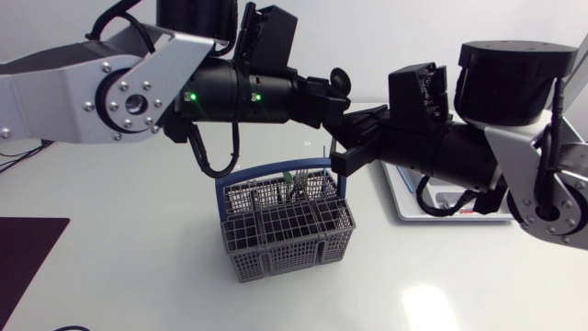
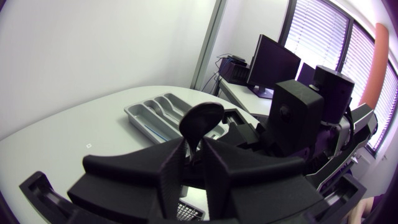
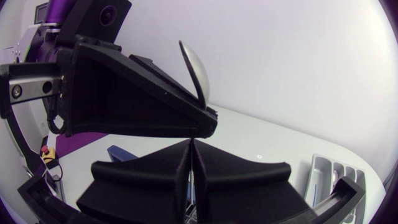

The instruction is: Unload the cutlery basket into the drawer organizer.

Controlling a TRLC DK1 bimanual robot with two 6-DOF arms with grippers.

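A spoon (image 1: 341, 79) is held in the air above the grey cutlery basket (image 1: 285, 230), between both arms. My left gripper (image 1: 333, 97) comes from the left and is shut on the spoon; in its wrist view the bowl (image 2: 200, 121) sticks up past the fingertips (image 2: 171, 177). My right gripper (image 1: 354, 129) meets it from the right, shut on the spoon's handle just below. From the right wrist, the bowl (image 3: 194, 68) rises ahead of my right gripper (image 3: 191, 149), whose jaws are pressed together. The drawer organizer (image 1: 404, 207) lies at the right, partly hidden under my right arm.
The basket has a blue carrying handle (image 1: 266, 175), and some cutlery (image 1: 299, 184) still stands in its rear compartments. The grey organizer (image 2: 155, 112) shows its long compartments beyond the two grippers. A dark mat (image 1: 23, 253) lies at the table's left edge.
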